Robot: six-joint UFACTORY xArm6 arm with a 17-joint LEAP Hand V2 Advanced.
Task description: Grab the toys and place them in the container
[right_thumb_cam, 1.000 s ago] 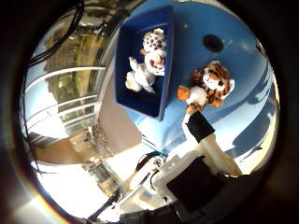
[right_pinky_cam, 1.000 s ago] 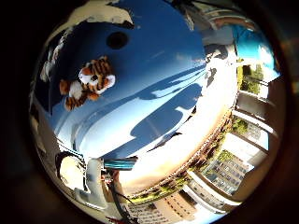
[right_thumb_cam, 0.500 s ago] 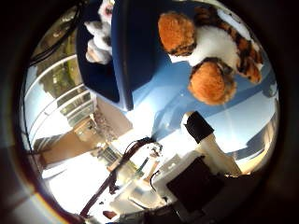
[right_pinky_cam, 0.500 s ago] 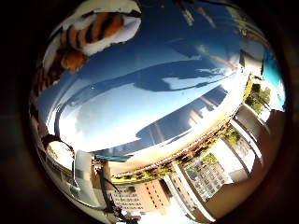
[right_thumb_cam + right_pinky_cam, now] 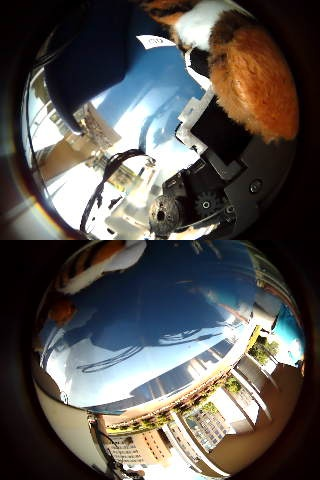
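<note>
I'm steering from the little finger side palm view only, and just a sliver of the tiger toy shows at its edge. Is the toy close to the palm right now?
Observer: Yes. In the thumb side view the tiger toy fills much of the picture, so it is close to the palm.
Operator: Is the hand on it?
Observer: A black part of the hand appears to lie right against the orange fur. I cannot tell whether it grips.
Operator: And where is the container?
Observer: The dark blue container stands on the blue table beside the toy. Its inside is hidden from here.
</note>
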